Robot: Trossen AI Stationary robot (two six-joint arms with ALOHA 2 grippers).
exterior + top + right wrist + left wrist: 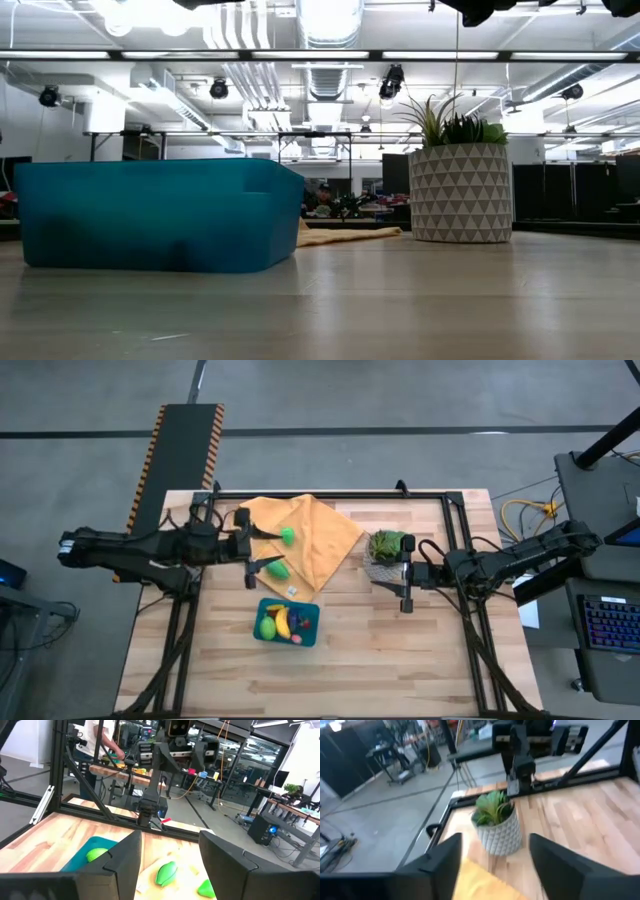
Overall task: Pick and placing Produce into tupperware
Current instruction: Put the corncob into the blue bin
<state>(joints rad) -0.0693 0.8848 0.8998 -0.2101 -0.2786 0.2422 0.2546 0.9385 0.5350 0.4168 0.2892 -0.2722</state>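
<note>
The teal tupperware point(287, 622) stands on the table near its front middle and holds a green piece, the yellow banana point(282, 622), and purple and red pieces. It fills the left of the low view point(150, 215). Two green produce pieces point(288, 535) point(277, 569) lie on the orange-yellow cloth point(320, 540), and both show in the right wrist view point(166, 872) point(206, 889). My left gripper point(245, 548) point(495, 870) is open, raised at the cloth's left edge. My right gripper point(407, 575) point(170, 865) is open, just right of the potted plant.
A leafy plant in a grey patterned pot point(385, 552) point(460, 190) point(497, 822) stands right of the cloth, close to my right gripper. A small pale tag is on the cloth's front corner. A black frame borders the table. A person point(100, 740) stands in the room behind.
</note>
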